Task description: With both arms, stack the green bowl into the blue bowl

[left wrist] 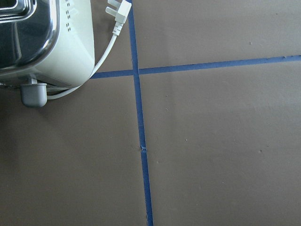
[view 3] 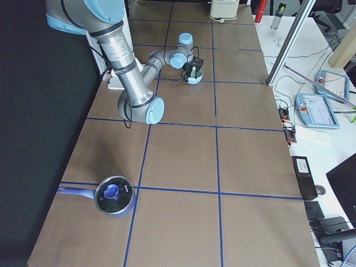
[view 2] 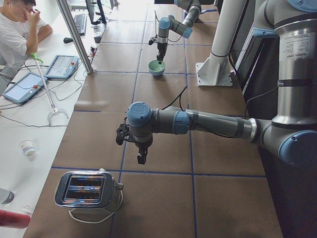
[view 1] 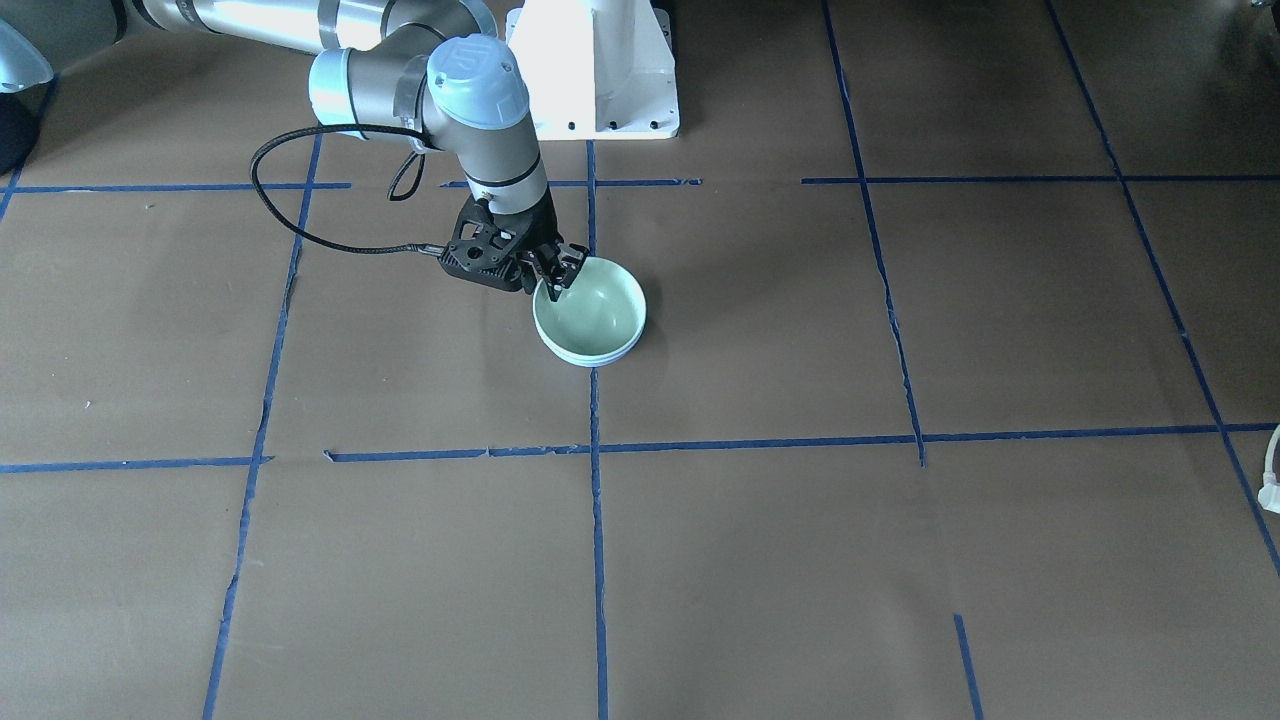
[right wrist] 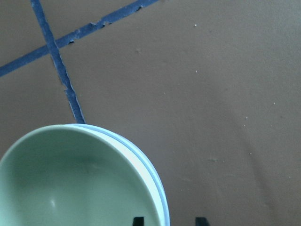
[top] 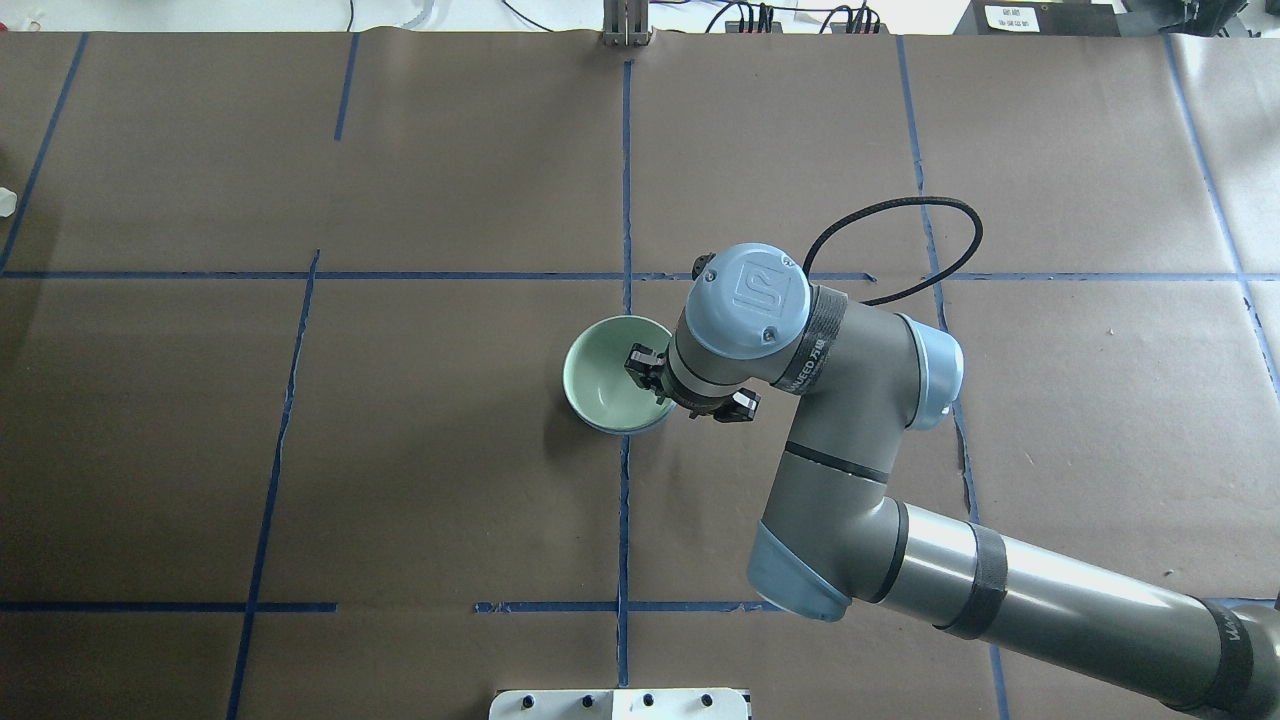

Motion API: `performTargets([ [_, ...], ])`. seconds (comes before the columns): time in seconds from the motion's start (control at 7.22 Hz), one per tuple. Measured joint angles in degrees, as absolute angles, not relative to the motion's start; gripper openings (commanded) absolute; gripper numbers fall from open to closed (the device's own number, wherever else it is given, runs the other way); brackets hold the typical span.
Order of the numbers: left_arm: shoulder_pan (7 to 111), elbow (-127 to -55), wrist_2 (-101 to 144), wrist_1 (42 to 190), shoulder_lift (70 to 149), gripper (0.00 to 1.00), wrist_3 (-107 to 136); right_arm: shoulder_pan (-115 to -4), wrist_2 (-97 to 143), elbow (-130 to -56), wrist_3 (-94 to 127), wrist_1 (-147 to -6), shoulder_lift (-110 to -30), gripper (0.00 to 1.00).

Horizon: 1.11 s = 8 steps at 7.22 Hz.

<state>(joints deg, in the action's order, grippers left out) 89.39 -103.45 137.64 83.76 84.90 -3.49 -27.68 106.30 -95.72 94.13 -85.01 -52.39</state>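
The green bowl (view 1: 592, 308) sits nested inside the blue bowl (view 1: 590, 358) near the middle of the table. Only a thin blue rim (right wrist: 161, 193) shows around the green bowl (right wrist: 70, 183). My right gripper (view 1: 556, 280) is at the bowls' rim on the robot's side, one finger inside and one outside. In the right wrist view its fingertips (right wrist: 137, 221) stand well apart on either side of the rim, so it is open. My left gripper (view 2: 142, 157) hangs above bare table near a toaster, far from the bowls. I cannot tell whether it is open or shut.
A chrome toaster (view 2: 89, 191) with a white cord stands near the left arm and also shows in the left wrist view (left wrist: 42, 42). A blue lidded pot (view 3: 114, 196) sits at the table's right end. The white pedestal (view 1: 600, 70) is behind the bowls.
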Motion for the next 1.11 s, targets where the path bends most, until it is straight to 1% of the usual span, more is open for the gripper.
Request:
performTargets([
  [0.42,89.39,-103.42,137.60,83.70,84.90,1.00,-3.05,-33.69,111.85,-97.89,87.97,-86.65,-53.13,1.00],
  [0.69,89.27,-103.12,137.37,83.47,84.93,1.00,-2.74,-41.30,116.52,-98.63,74.47,-93.49,-54.90,1.00],
  [0.83,89.11,-102.74,137.09,83.37,84.87,1.00,-1.91,-47.25,120.22,-99.39,63.51,-95.88,-57.95,1.00],
  [1.11,88.79,-102.45,136.06,83.50,84.27,1.00,-0.73,-61.05,126.63,-99.94,37.08,-97.36,-67.90,1.00],
])
